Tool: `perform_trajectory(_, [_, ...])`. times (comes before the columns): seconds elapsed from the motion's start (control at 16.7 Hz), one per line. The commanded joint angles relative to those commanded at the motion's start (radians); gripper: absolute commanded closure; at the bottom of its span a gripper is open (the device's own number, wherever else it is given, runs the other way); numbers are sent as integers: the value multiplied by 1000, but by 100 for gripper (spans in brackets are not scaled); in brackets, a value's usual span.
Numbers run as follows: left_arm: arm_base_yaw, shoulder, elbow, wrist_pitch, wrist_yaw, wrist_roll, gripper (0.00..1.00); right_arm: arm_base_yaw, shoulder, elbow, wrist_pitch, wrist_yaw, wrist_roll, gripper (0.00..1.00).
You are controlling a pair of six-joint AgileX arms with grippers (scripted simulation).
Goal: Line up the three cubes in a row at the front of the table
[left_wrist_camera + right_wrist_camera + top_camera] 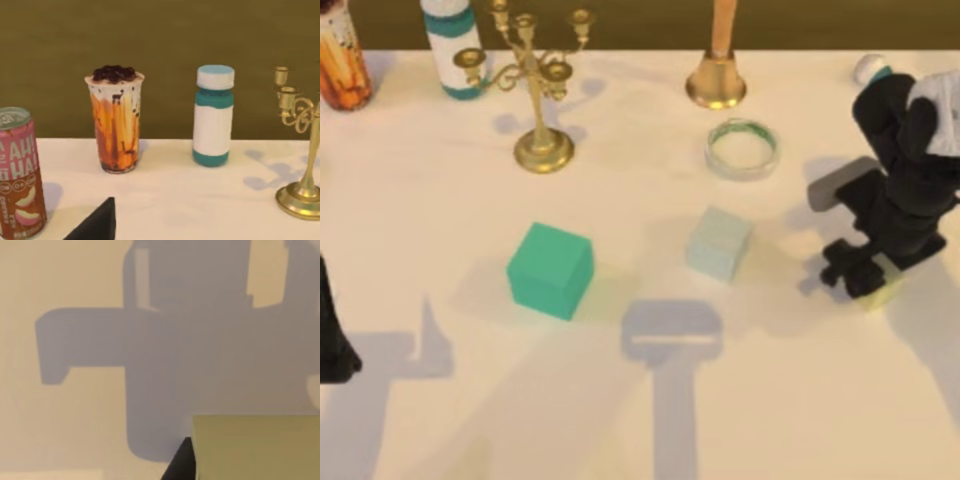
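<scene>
The small yellow cube (pixel 886 293) (pixel 255 447) sits at the table's (pixel 770 400) right side. My right gripper (pixel 865 278) is down over it and shut on it, with one dark fingertip (pixel 181 465) flush against its side. Near the middle stands the light-blue cube (pixel 718 243). The large teal-green cube (pixel 550 270) is left of it, and both stand free. My left gripper (pixel 335 350) is parked at the left edge, open and empty, with one finger (pixel 100 225) showing in the left wrist view.
Along the back stand a drink cup (pixel 338 55) (pixel 116 120), a white-and-teal bottle (pixel 455 50) (pixel 213 115), a gold candelabra (pixel 542 148) (pixel 302 197), a gold bell (pixel 717 85) and a tape roll (pixel 742 148). A pink can (pixel 17 175) is near the left gripper.
</scene>
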Motion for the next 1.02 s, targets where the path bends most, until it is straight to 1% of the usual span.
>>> perform_trajectory(0.06, [0, 0, 0, 0, 0, 0, 0, -1, -39, 11, -19, -11, 8, 100])
perform_trajectory(0.24, [0, 0, 0, 0, 0, 0, 0, 5, -55, 40, -60, -11, 3, 100])
perform_trajectory(0.54, [0, 0, 0, 0, 0, 0, 0, 7, -133, 133, -242, -12, 5, 100])
perform_trajectory(0.9, [0, 0, 0, 0, 0, 0, 0, 5, -144, 141, -257, -12, 9, 100])
perform_trajectory(1.02, [0, 0, 0, 0, 0, 0, 0, 27, -148, 136, -259, -11, 42, 100])
